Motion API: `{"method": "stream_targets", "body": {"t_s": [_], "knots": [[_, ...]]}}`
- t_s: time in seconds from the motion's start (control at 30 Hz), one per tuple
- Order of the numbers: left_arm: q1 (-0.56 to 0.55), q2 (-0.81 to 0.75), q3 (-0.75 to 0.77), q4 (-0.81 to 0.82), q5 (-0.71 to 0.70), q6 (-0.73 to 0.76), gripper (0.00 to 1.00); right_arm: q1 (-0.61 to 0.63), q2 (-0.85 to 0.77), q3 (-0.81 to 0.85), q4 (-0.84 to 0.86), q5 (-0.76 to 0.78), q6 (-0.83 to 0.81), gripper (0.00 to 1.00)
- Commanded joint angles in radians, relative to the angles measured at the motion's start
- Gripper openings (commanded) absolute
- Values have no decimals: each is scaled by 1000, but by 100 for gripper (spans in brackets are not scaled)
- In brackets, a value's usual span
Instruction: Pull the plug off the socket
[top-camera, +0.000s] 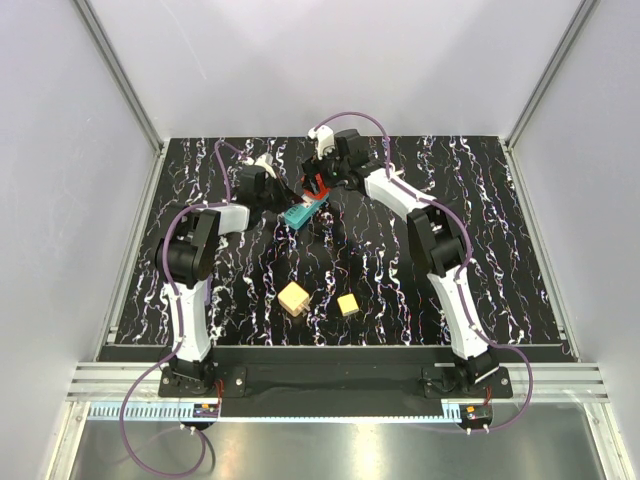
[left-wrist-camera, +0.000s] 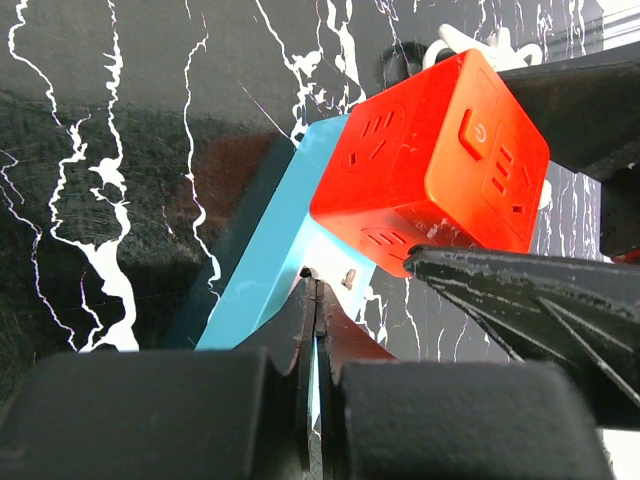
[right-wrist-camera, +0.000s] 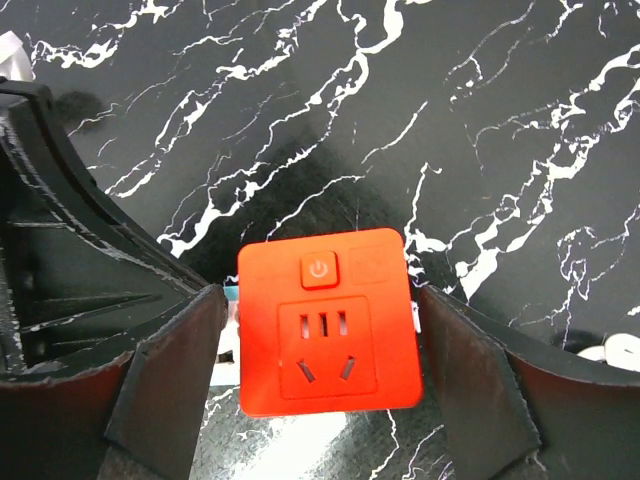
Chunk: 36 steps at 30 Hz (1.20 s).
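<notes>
Desk (top-camera: 480, 250) carried the teal socket (left-wrist-camera: 265, 255), its top pressed by the closed left gripper (left-wrist-camera: 315, 300). Red plug (right-wrist-camera: 325, 330) sat tilted on the socket, just ahead of the left gripper, between the open right gripper (right-wrist-camera: 320, 305) jaws.

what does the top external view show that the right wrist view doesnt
Only top external: a tan wooden block and a smaller yellow block near the arm bases, plus most of the teal-blue power strip. Only right wrist: the power button and outlet slots on the face of the red plastic cube plug. Both: that plug between the fingers of the right pincer, and the black white-veined tabletop.
</notes>
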Motion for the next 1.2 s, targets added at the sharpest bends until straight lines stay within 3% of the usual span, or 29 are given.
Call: {"method": "stream_targets", "body": {"t_s": [0.0,0.43,0.57,0.77,0.8,0.9,0.93,1.03,1.17], "knots": [[-7,45,16,-99,-42,46,0,14,13,52,-5,6,-35,82],[-8,45,10,-95,-45,51,0,15,39,91,-76,19,-58,78],[-10,45,15,-98,-45,54,0,15,48,111,-82,13,-52,72],[-16,45,24,-121,-71,52,0,19,53,138,-82,12,-41,46],[-19,45,31,-125,-74,52,0,20,50,138,-83,19,-41,37],[-24,48,44,-148,-90,57,0,22,48,144,-80,42,-32,23],[-25,50,47,-153,-94,58,0,22,47,144,-79,47,-30,12],[-31,51,61,-177,-111,61,0,22,41,138,-65,61,-18,0],[-44,56,88,-214,-137,74,0,22,13,74,11,82,5,0]]}}
